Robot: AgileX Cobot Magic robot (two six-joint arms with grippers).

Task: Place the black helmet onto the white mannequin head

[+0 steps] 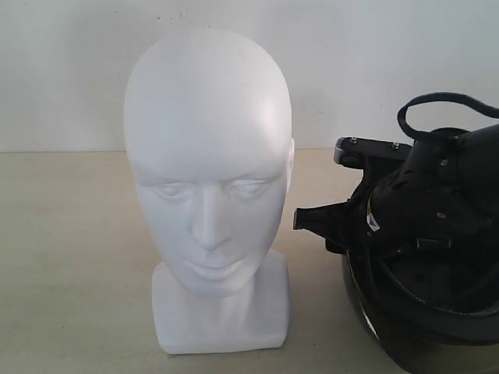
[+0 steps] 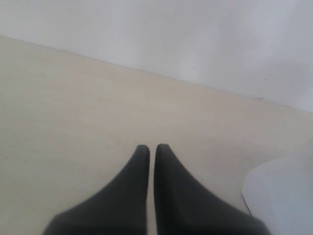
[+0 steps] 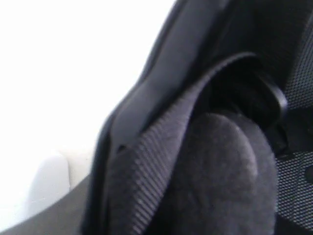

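While a strip of bare table [image 1: 70, 257] separates them, the two things stand close side by side before a plain white wall [image 1: 390, 62]. The white mannequin head [image 1: 207, 156] is upright on its block base left of the middle in the exterior view, facing the camera. The black helmet [image 1: 437, 257] lies low at the right, not touching the head and cut off by the frame. Its dark lining is turned up and outward, and its strap [image 1: 437, 100] loops above the rim. A black bar with small screws [image 1: 370, 149] juts from the helmet's upper edge toward the head (part of arm or helmet, I cannot tell). The left claw [image 2: 152, 147] hovers over bare table, pointing toward the wall, its tips drawn together to a thin slit with nothing between them. The right wrist view is pressed against the helmet's woven strap and padded lining [image 3: 225, 166], so I cannot tell whether the right claw is wide, narrow or holding. Counted: one head, one helmet, one claw plainly seen.
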